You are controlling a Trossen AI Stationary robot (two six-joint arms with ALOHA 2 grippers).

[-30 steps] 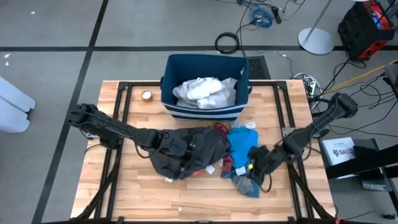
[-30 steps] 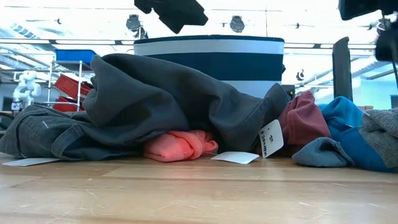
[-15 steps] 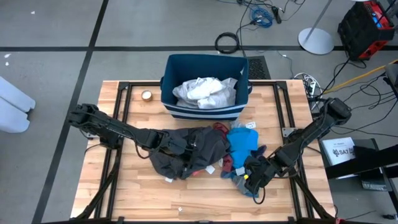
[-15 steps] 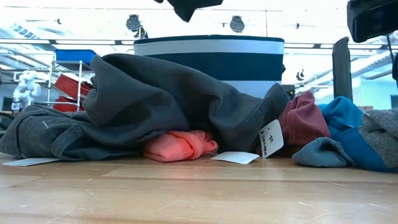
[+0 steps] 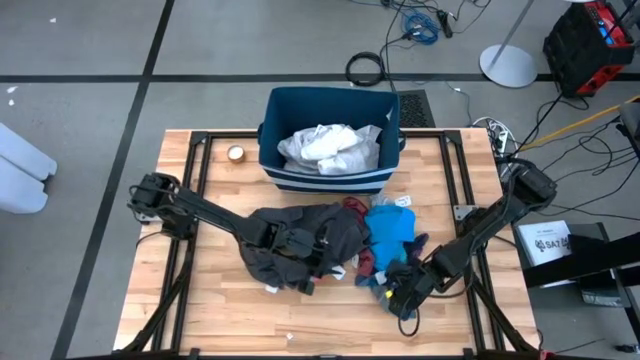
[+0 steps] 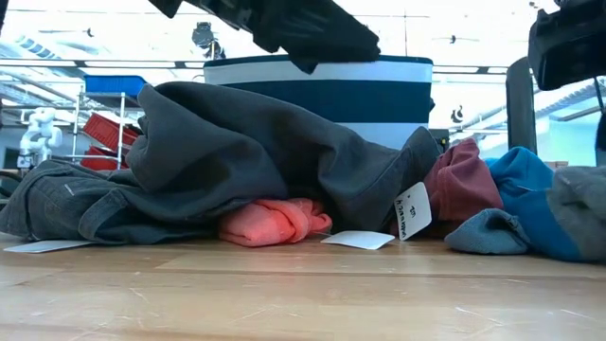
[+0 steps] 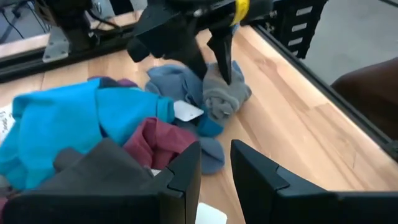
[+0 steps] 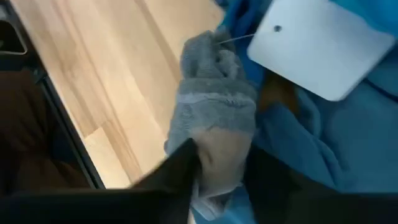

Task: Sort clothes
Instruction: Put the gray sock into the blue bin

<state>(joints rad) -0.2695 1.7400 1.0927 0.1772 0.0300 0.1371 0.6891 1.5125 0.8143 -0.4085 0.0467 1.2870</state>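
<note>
The right pincer [image 5: 398,292] is set low at the near right end of the clothes pile, and its fingers [image 8: 177,167] are seen closed onto a small grey sock [image 8: 214,109]. From the left wrist view the same grip is shown: the sock [image 7: 225,94] is bunched and pinched from above, just beside a small blue-grey piece [image 7: 177,84]. A white tag [image 8: 323,43] lies on the bright blue garment [image 8: 317,143] directly beside the gripped sock. Bare wood is left open on the sock's other side, out to the black frame rail at the tabletop [image 5: 470,320] edge.

The left pincer [image 5: 318,250] is held over the large dark grey garment [image 5: 290,240], at the middle of the pile. Its fingers [image 7: 183,171] are seen parted by a narrow gap, and nothing is held between them.

The clothes are heaped across the middle of the tabletop. The dark grey garment [image 6: 227,152] is draped over a coral-pink piece [image 6: 275,220], and a maroon piece [image 6: 469,180] is tucked between it and the bright blue garment [image 5: 392,228]. Paper tags [image 6: 358,240] are spread on the wood at the pile's near edge.

White fabric [image 5: 330,145] is piled inside the dark blue bin [image 5: 272,130], which is placed at the far edge, just behind the pile. A small roll of tape [image 5: 236,153] is seen to the bin's left. A broad strip of clear wood is left along the near edge.
</note>
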